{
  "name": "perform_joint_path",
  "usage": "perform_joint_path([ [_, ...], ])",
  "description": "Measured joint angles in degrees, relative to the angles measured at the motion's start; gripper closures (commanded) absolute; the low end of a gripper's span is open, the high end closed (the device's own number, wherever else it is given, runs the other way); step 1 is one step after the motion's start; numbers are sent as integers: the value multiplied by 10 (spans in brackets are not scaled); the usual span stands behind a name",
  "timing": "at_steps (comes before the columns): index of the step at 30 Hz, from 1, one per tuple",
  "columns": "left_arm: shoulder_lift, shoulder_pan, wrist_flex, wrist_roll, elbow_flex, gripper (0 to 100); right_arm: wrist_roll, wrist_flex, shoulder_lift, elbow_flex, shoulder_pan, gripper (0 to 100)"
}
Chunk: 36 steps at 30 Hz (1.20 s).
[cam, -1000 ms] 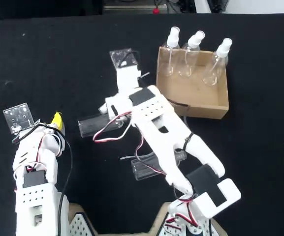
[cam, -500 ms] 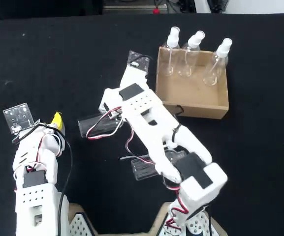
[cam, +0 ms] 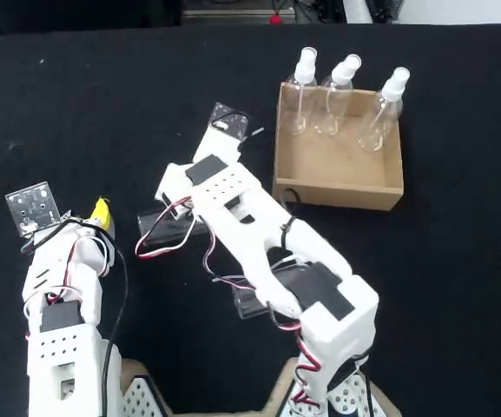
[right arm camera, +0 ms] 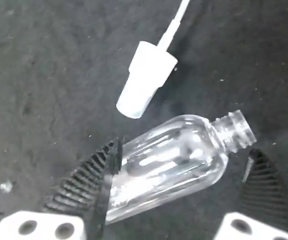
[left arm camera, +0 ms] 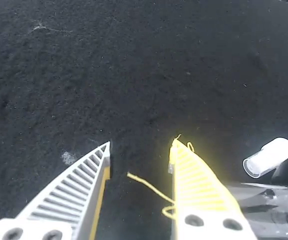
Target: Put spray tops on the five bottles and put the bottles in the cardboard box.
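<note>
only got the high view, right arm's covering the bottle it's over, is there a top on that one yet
observer: no, the bottle has a bare threaded neck.
operator: so where's its top
observer: a spray top lies loose beside the bottle, not on it.
operator: is the gripper closed on it
observer: no, the right gripper is open and straddles the bottle.

Three bottles (cam: 332, 100) stand in the cardboard box (cam: 339, 167)

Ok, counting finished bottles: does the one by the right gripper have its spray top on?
Off: the bottle shows a bare threaded neck, and a spray top lies loose beside it.
</note>
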Motion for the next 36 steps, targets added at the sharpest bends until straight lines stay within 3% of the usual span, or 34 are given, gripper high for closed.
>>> perform_joint_path([
  [5, 0, 0, 0, 0, 0, 812, 0, -3, 36, 0, -2, 661],
  [12, 0, 0, 0, 0, 0, 812, 0, 3, 43, -3, -2, 885],
  [18, 0, 0, 0, 0, 0, 812, 66, 58, 43, -42, -2, 922],
  [24, 0, 0, 0, 0, 0, 812, 217, 170, 43, -92, -1, 923],
  [31, 0, 0, 0, 0, 0, 812, 504, 222, 58, -129, 27, 913],
  [33, 0, 0, 0, 0, 0, 812, 586, 221, 73, -130, 35, 872],
  [36, 0, 0, 0, 0, 0, 812, 629, 227, 95, -130, 36, 792],
])
